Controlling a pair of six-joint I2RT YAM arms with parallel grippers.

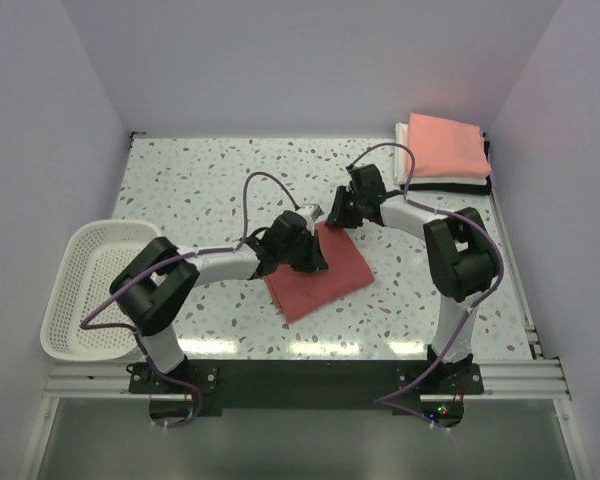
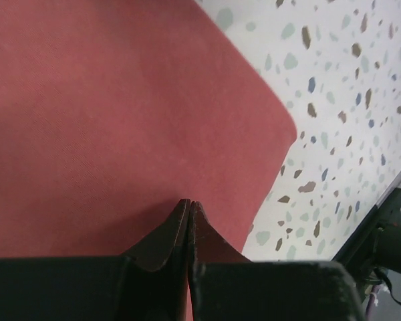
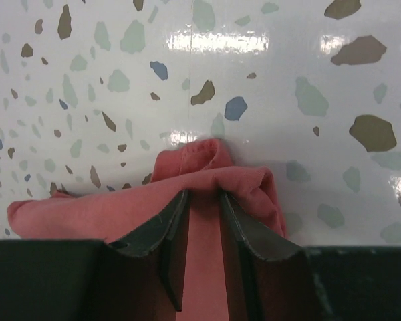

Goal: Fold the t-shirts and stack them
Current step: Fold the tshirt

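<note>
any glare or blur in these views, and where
Top external: lamp streaks glare off the table along its near edge. Right wrist: bright patches on the table at top, speckles sharp. Left wrist: no glare, red shirt evenly lit, left gripper dark and soft-edged up close.

A robot lab test cell: plain white partition walls (image 1: pixel 40 130) box in a speckled terrazzo-pattern tabletop (image 1: pixel 200 190), with 2 cabled robot arms (image 1: pixel 160 285) mounted on an aluminium extrusion rail (image 1: pixel 520 372) along its near edge.
</note>
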